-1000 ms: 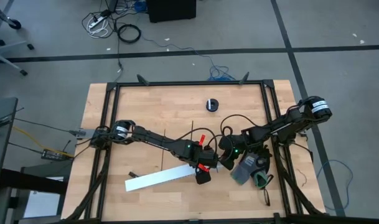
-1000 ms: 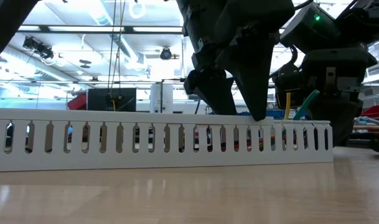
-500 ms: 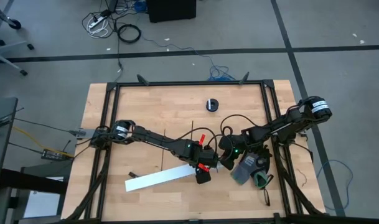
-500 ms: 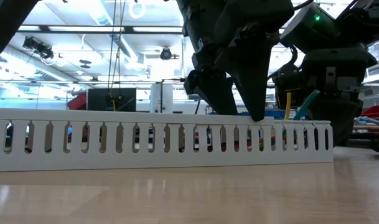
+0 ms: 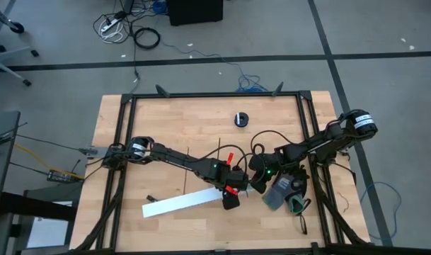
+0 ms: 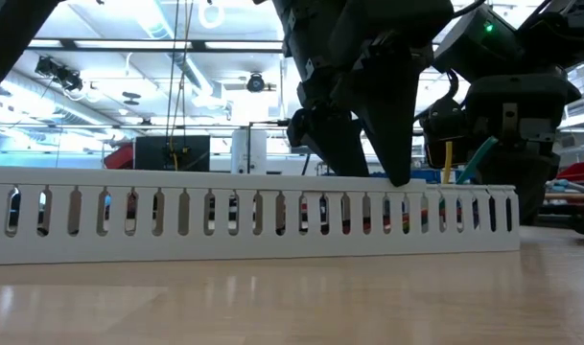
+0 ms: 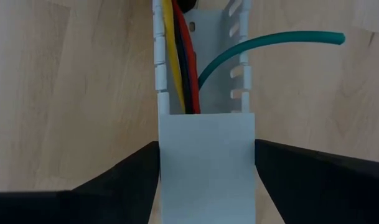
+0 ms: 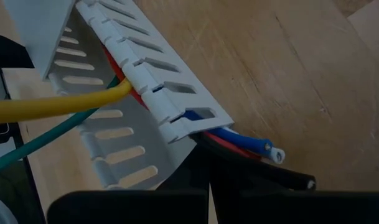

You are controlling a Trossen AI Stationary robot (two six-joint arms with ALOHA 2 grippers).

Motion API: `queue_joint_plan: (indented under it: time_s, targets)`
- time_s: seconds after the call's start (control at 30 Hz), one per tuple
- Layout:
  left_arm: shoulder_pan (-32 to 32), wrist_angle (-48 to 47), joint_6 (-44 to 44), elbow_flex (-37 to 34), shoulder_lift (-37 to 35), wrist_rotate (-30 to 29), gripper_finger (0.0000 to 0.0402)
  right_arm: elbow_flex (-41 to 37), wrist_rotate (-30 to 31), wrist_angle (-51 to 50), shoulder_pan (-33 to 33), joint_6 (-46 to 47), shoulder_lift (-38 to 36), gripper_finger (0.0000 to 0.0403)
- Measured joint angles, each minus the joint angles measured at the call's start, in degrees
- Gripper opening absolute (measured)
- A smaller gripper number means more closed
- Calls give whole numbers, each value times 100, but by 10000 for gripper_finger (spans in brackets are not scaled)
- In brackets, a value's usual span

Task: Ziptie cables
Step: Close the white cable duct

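The white slotted channel [image 5: 187, 202] lies slantwise on the table near its front. The cables [image 7: 183, 62], yellow, red and dark, run inside it. A green one [image 7: 270, 40] leaves through a slot. Blue, red and black ends [image 8: 251, 146] stick out of the channel's end. My left gripper [image 5: 231, 193] is shut on the channel. My right gripper [image 5: 256, 185] is shut at the channel's wire end. Two thin black zipties [image 5: 220, 147] [image 5: 183, 180] lie flat on the table behind the channel. My left gripper clamps the channel's two side walls [image 7: 164, 162] between its fingers [image 7: 124, 183], lying across the channel from above, where a plain white cover [image 7: 206, 155] closes it. The channel rests on the table. My right gripper is shut at the channel's end wall [image 8: 173, 165], which runs down between its fingertips [image 8: 145, 202]. The fingertips hide the place of contact.
A small black round thing [image 5: 241, 119] stands at the table's far middle. A small dark piece [image 5: 150, 198] lies near the channel's left end. The black frame rails [image 5: 123, 142] run along both table sides. The yellow and green cables [image 6: 459, 158] stand up above the channel.
In the low view the channel has slid a little along its own length toward its wire end. Both grippers stay where they were; the left has closed a little and the right stays shut.
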Motion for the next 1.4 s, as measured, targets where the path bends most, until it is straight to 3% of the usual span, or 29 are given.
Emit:
queue_joint_plan:
  time_s: [0.23,0.63,1.4]
  targets:
    - [4,57,33,0,11,57,249,0,-1,0,0,0,0,0]
    - [-3,150,131,0,31,112,309,0,4,2,0,2,0,0]
    - [0,274,-67,-155,31,-9,284,0,42,4,2,-35,0,0]
